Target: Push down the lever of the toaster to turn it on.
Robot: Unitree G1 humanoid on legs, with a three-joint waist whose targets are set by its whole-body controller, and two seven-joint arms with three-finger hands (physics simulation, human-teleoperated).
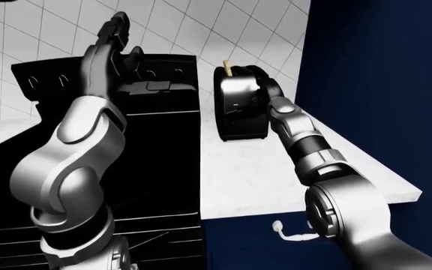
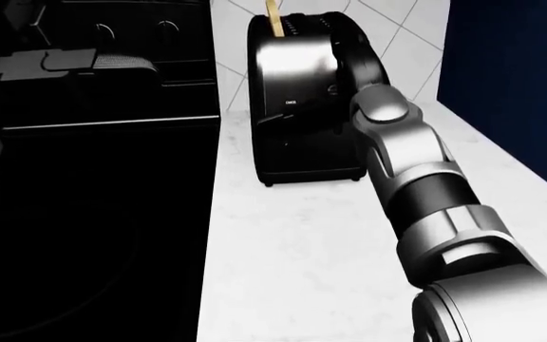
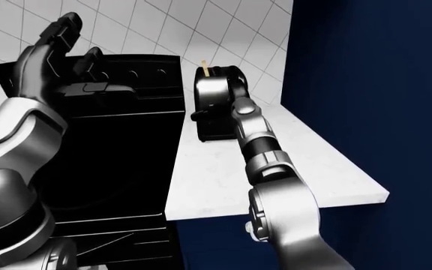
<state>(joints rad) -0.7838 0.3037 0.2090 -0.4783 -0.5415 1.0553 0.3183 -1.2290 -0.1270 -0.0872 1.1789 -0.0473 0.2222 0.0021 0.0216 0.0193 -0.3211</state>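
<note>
A black and silver toaster [image 2: 292, 78] stands on the white counter [image 2: 292, 242] near the tiled wall, with a slice of bread [image 2: 274, 16] poking out of its top. A dark lever piece [image 2: 288, 120] crosses its silver face low down. My right hand [image 2: 359, 65] is black and lies against the toaster's right side. Its fingers merge with the black casing, so their pose is unreadable. In the left-eye view my left hand [image 1: 115, 42] is raised high over the stove, open and holding nothing.
A black stove [image 2: 83, 178] fills the left of the head view, right beside the counter. A dark blue cabinet wall [image 2: 511, 71] bounds the counter on the right. White tiles [image 1: 36, 34] run behind both.
</note>
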